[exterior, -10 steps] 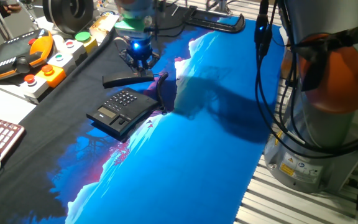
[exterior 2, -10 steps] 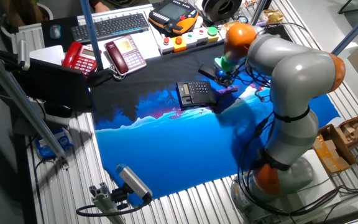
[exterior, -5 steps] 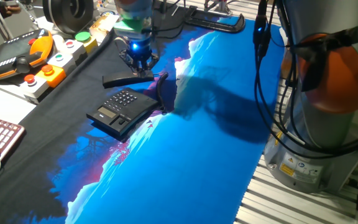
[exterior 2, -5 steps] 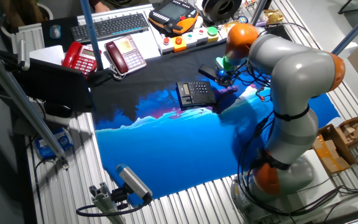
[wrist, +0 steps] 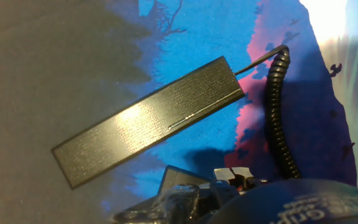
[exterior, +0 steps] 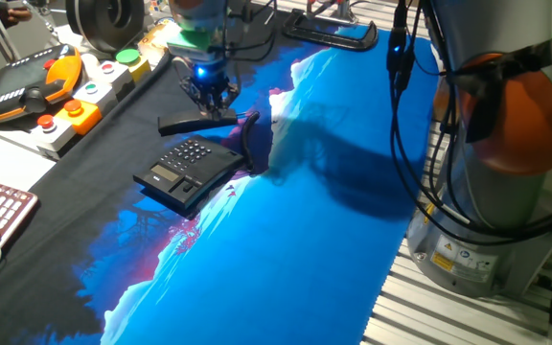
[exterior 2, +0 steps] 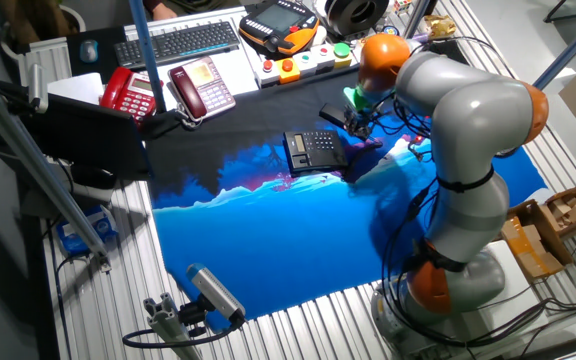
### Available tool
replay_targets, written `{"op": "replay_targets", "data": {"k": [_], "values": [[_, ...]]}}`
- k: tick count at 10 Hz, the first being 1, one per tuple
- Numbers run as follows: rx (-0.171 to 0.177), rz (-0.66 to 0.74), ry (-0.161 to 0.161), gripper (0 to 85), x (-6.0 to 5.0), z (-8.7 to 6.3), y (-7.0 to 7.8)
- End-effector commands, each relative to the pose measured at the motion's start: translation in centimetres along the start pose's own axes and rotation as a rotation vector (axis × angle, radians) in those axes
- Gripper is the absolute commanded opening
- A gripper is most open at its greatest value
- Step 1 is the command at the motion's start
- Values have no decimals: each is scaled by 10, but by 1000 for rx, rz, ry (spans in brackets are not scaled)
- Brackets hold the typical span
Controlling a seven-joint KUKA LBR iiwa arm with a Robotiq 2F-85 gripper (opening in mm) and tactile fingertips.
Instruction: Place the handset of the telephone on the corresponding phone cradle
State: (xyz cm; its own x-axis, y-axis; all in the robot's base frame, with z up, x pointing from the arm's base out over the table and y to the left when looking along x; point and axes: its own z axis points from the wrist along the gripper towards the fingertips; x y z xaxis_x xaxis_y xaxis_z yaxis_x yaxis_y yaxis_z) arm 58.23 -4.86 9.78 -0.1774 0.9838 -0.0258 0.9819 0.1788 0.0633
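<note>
Blue-saturated cloth (exterior: 295, 240), dark arm shadow, glare patch in hand view

— What is the handset (wrist: 148, 121) made of?
— Black plastic, matt, finely textured; its cord (wrist: 276, 112) is glossy.
— And under it?
— A smooth blue-and-black printed cloth (wrist: 55, 68), matt.

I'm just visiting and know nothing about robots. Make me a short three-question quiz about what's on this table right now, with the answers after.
1. True or false: the handset already sits in the phone cradle of the telephone.
2. What does the handset lie on? A) the cloth B) the keypad C) the red phone
3. Fill in: the coiled cord leaves the handset at its ___.

Key: 1 false, it lies flat on the cloth beside the telephone, under the gripper. 2 A. 3 end.
</note>
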Motion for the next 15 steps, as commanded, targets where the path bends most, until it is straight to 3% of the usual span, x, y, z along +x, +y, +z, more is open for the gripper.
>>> {"op": "replay_targets", "data": {"k": [1,7,15], "values": [[0,12,-6,7,1,1,1],[5,60,24,7,1,0,4],[10,44,21,7,0,2,5]]}}
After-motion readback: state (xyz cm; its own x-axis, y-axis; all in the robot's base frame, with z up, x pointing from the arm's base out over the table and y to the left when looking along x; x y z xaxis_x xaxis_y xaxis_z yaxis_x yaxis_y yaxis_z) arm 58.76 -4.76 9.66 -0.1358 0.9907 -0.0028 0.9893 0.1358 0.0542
